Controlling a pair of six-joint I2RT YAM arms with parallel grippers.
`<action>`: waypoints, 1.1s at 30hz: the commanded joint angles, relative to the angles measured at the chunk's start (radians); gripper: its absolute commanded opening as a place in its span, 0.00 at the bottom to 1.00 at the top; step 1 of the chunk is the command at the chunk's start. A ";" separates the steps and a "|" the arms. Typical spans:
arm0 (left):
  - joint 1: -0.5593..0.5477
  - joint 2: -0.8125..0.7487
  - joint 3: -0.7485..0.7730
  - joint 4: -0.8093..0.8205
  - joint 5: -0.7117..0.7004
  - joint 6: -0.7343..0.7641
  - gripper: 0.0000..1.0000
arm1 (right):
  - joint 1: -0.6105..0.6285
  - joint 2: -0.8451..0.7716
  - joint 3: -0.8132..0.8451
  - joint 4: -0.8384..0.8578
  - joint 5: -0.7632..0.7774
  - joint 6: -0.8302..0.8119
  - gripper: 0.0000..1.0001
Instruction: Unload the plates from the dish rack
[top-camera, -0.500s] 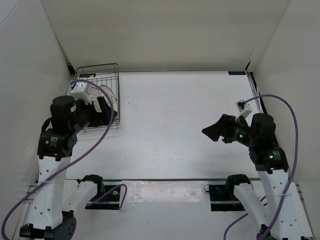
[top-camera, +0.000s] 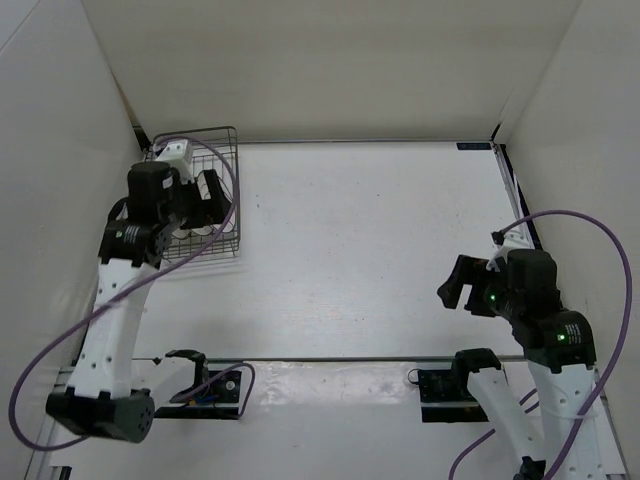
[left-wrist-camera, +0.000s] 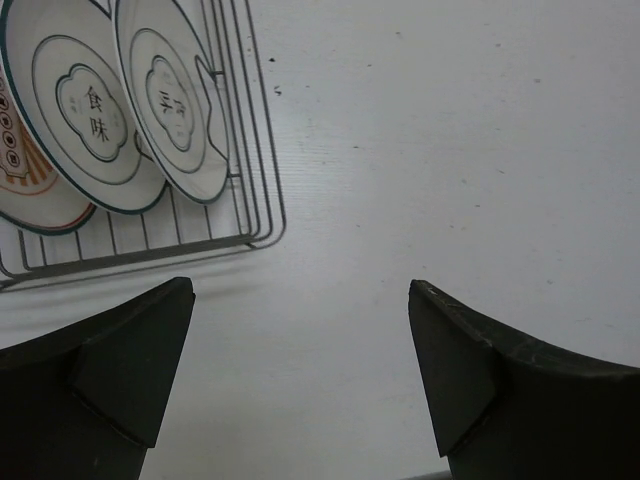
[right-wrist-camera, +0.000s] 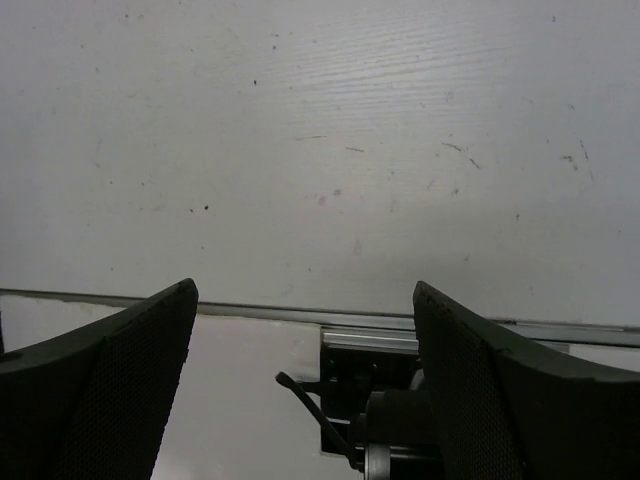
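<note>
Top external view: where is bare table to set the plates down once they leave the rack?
The white table is bare from the dark wire dish rack across to the right gripper, back wall to near rail. Crowded only in the far-left corner, where the open left gripper hangs by the rack's round patterned plates.

Bright, even light on the white table (top-camera: 380, 240); soft shadow beneath the dish rack (left-wrist-camera: 268, 200); wrist-view fingers (left-wrist-camera: 110, 390) dark, slightly blurred
</note>
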 joint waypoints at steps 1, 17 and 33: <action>-0.001 0.101 0.030 0.068 -0.100 0.070 1.00 | 0.008 -0.043 -0.012 -0.018 0.026 -0.048 0.90; 0.103 0.541 0.231 0.163 -0.195 0.036 0.92 | 0.034 -0.051 0.005 -0.042 -0.041 -0.103 0.90; 0.103 0.781 0.348 0.156 -0.250 0.088 0.69 | 0.036 -0.059 -0.012 -0.029 -0.032 -0.114 0.90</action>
